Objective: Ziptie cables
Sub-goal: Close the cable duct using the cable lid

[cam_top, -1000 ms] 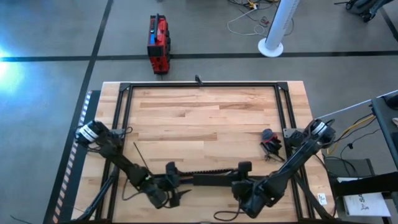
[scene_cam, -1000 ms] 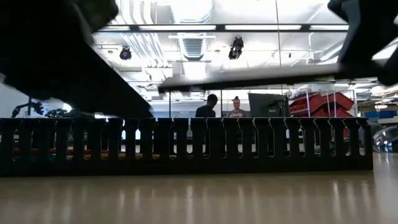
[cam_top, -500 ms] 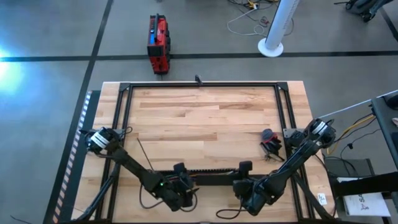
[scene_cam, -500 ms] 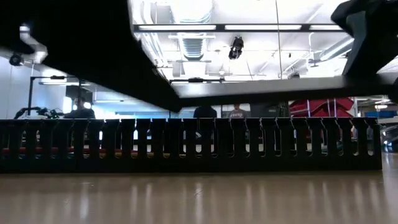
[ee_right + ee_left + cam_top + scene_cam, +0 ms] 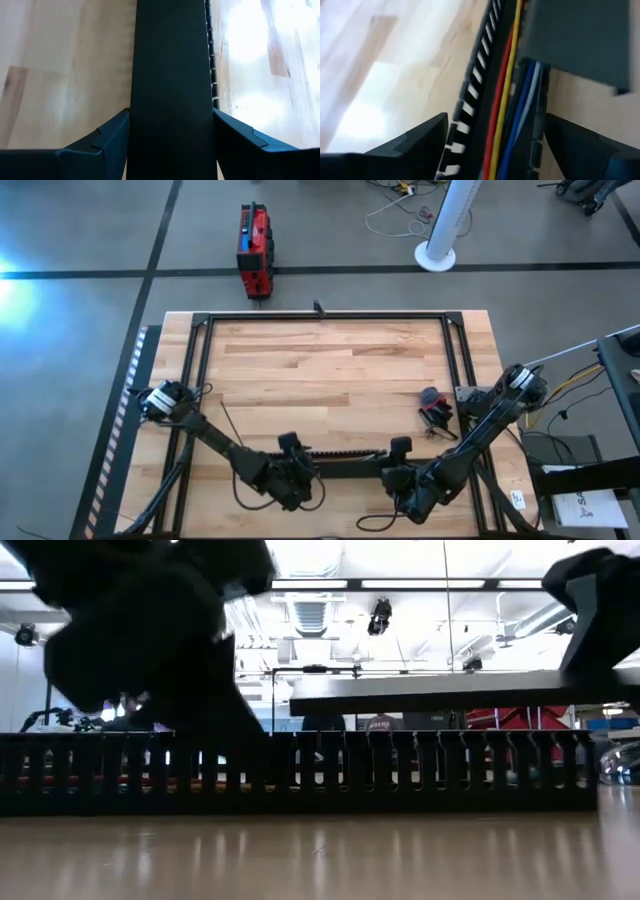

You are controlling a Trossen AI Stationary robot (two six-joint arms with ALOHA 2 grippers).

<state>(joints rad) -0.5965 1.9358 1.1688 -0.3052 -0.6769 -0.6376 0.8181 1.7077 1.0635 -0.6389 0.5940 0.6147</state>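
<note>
Seen from overhead: a pale butcher-block wooden table (image 5: 330, 380) ringed by a black metal frame, with two dark robot arms reaching in from about 8 o'clock and 4 o'clock toward the front edge at 6 o'clock. Lying there, left to right, a long black slotted plastic cable duct (image 5: 345, 456), shown at table height as a row of upright black teeth (image 5: 400, 770). Nested lengthwise inside the duct, the cables (image 5: 512, 100): thin flexible wires in red, yellow, blue and pale blue, seen only from the left wrist. Left gripper (image 5: 495, 137) poised over the duct's left end, fingers spread wide on either side of the channel, gripping nothing. Right gripper (image 5: 171, 127) closed on a flat black plastic cover strip (image 5: 171, 75), held raised above the duct's right half and visible at table height as a dark horizontal bar (image 5: 440, 692). At about 3 o'clock, a small tangle of dark wire with a red-and-black clip (image 5: 434, 410), untouched. No zip tie visible anywhere. Judged early to midway: wires gathered in the channel, cover lifted clear, binding not yet begun.
</note>
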